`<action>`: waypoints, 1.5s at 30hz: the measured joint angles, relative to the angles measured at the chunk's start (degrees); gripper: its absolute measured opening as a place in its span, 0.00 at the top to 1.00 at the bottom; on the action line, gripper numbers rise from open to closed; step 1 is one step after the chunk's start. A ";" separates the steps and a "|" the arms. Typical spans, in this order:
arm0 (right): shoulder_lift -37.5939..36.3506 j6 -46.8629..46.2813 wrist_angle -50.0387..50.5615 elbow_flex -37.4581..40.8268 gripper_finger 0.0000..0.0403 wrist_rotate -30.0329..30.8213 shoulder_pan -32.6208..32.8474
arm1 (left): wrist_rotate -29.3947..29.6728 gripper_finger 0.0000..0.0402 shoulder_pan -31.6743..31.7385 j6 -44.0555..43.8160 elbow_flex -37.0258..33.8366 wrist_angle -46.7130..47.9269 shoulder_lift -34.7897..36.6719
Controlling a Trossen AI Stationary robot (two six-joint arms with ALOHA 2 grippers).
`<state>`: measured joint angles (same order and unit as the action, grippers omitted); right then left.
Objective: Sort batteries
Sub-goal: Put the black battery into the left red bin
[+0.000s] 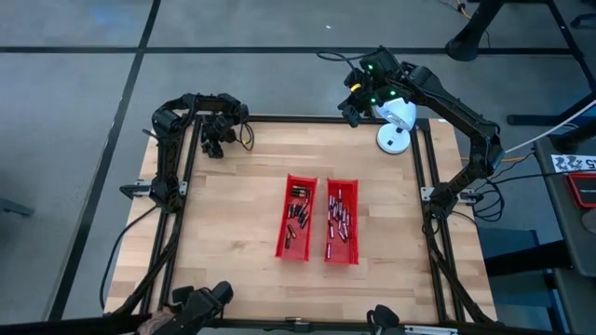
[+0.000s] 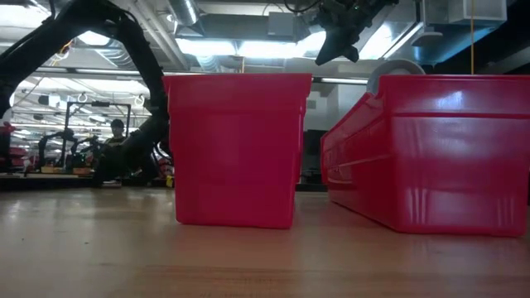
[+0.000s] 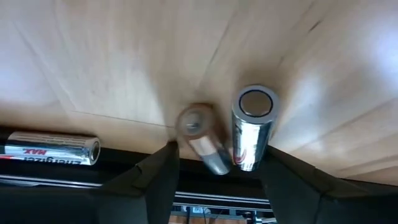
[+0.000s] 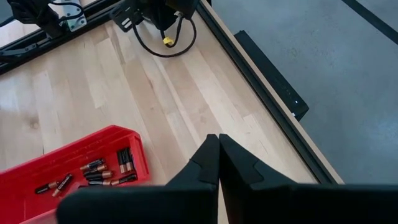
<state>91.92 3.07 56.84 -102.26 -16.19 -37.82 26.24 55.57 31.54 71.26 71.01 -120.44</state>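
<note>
Left gripper (image 3: pixel 214 163): you have it low at the table's (image 1: pixel 233 223) far left corner, jaws half open, nothing gripped. Two batteries lie between them, one blurred (image 3: pixel 202 137), one bright (image 3: pixel 253 124), just beside each other; judged, the jaws straddle them to close on one. A third battery (image 3: pixel 53 149) lies apart at the frame rail (image 3: pixel 74 174). That makes three loose cells in the left wrist view.

Trays: two red ones stand side by side at mid-table, apparently one per battery kind. The left tray (image 1: pixel 282 244) holds mostly dark cells (image 1: pixel 298 212) in a column; the right tray (image 1: pixel 357 251) holds a scattered lot (image 1: pixel 339 219). You cannot count either lot reliably; each runs to roughly ten or more.

Right gripper (image 4: pixel 217 146): you have it parked high over the far right corner, jaws shut tight on nothing, waiting. One white disc (image 1: pixel 393 140) sits on the table just under it.

Arms: two. Sorting is well advanced; the corner cells remain.
</note>
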 joint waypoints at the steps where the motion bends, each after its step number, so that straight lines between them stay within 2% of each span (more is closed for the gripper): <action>1: 0.00 0.00 0.01 0.00 0.99 0.00 0.00 | -0.17 0.50 0.00 -0.04 0.00 0.06 0.00; 6: 0.00 0.00 0.02 0.00 0.99 0.00 0.00 | -0.66 0.58 -0.02 -1.54 -0.01 0.42 0.00; 23: 0.00 0.16 0.02 -0.01 0.99 0.00 0.00 | -0.35 0.70 -0.09 -1.51 -0.02 0.69 0.00; 35: 0.00 0.17 0.02 -0.02 0.99 0.00 0.00 | 0.17 0.56 -0.08 -3.05 -0.02 0.27 -0.04; 45: 0.00 0.17 0.00 -0.01 0.99 0.00 -0.01 | 5.09 0.46 -0.13 -2.31 -0.04 0.08 -0.17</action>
<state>91.92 3.25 56.84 -102.26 -16.19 -37.83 31.34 55.44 29.24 71.22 71.09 -120.62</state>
